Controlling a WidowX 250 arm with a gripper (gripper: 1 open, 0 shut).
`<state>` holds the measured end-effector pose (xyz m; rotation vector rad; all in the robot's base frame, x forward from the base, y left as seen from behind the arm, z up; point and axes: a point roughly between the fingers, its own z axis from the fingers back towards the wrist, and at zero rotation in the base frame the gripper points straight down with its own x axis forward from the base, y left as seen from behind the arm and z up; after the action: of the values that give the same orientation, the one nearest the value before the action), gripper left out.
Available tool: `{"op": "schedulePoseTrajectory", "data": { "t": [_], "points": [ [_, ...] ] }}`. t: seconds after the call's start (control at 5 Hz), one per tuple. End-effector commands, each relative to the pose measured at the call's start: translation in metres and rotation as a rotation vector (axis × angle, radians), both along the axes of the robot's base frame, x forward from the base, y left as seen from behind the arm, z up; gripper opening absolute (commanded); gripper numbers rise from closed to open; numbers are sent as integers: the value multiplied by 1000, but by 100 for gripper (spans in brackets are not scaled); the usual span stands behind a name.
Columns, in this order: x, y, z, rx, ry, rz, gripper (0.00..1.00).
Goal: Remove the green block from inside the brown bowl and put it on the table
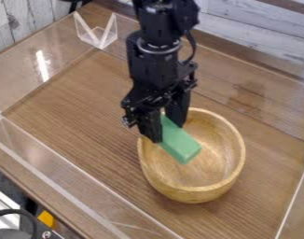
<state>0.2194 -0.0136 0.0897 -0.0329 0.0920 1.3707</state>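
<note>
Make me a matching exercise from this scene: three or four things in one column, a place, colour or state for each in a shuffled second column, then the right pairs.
1. green block
2. brown bowl
3. gripper
4. table

A. wood-grain surface with clear low walls
B. round, tan, resting on the tabletop
C. black, pointing down, closed on an object
D. flat bar, tilted, pinched at its upper end above the bowl's floor

Pairs: 1-D, 2-B, 3-C, 4-A
</note>
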Motion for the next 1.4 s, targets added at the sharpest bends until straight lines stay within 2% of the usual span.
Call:
{"op": "schedulePoseTrajectory", "data": {
  "t": [0.0, 0.4, 0.6, 1.2],
  "points": [
    [1, 14, 9, 17, -54, 14, 0],
    [-6, 48, 0, 65, -80, 39, 0],
    [-8, 60, -6, 85, -92, 24, 0],
    [-11, 63, -13, 108, -97, -34, 0]
  ]
}}
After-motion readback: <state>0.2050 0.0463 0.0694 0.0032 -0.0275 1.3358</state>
